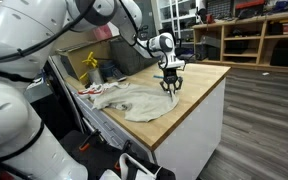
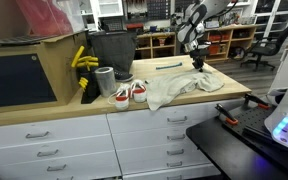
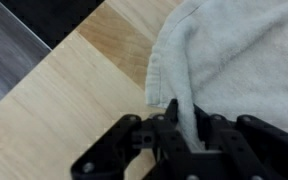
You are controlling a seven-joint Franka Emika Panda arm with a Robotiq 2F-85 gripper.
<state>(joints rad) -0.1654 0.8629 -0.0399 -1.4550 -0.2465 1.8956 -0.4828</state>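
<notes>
You have a plain off-white towel [image 3: 234, 60], no pattern. The worktop [image 3: 74, 110] is pale wood in lighter and darker plank bands; your hand [image 3: 184, 125] is black. In an exterior view, note two red-and-white items [image 2: 124, 95] and a yellow object [image 2: 81, 60].

Countertop [image 1: 200, 82], wooden: one. Towel [image 1: 134, 100], beige and crumpled: one, the same piece in both exterior views and in the wrist view. Robot arm [image 1: 134, 35]: one, with one gripper [image 1: 170, 86]. Red-and-white items [image 2: 130, 94]: two. Grey cup [image 2: 105, 80]: one. Black bin [image 2: 111, 48]: one. Yellow item [image 2: 81, 60]: one cluster, its pieces too small to count. Cardboard box [image 2: 24, 70]: one. Drawer columns below the countertop: two.
</notes>
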